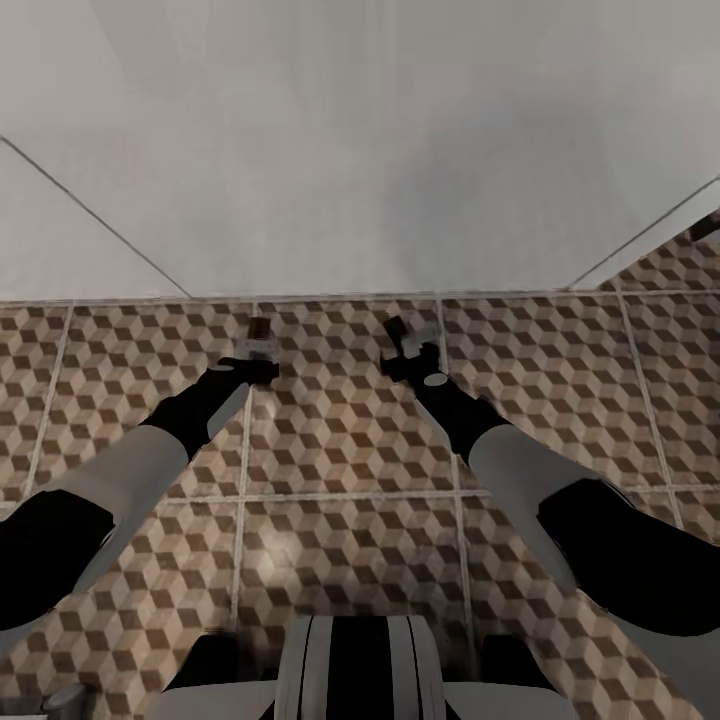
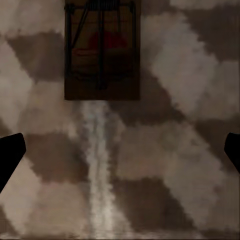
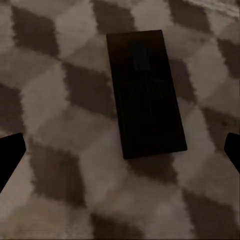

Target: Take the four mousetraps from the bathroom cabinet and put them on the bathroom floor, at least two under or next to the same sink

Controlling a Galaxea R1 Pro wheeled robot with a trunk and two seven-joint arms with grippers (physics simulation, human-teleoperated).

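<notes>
Two mousetraps lie flat on the cube-patterned bathroom floor (image 1: 340, 430), near where it meets a white surface. One mousetrap (image 2: 102, 50), brown with dark wire and a red spot, lies just beyond my left gripper (image 2: 120, 155), whose dark fingertips (image 2: 10, 157) stand wide apart with only tile between them. In the head view this mousetrap (image 1: 259, 327) sits at the tip of the left gripper (image 1: 256, 347). The other mousetrap (image 3: 147, 92) looks dark and lies ahead of my open right gripper (image 3: 120, 150). The head view shows it (image 1: 393, 325) at the right gripper's (image 1: 403, 340) tip.
A plain white surface (image 1: 380, 180) rises at the floor's far edge; I cannot tell whether it is a wall or the sink unit. A small dark thing (image 1: 705, 225) shows at the far right. My base (image 1: 350, 670) stands on the tiles below.
</notes>
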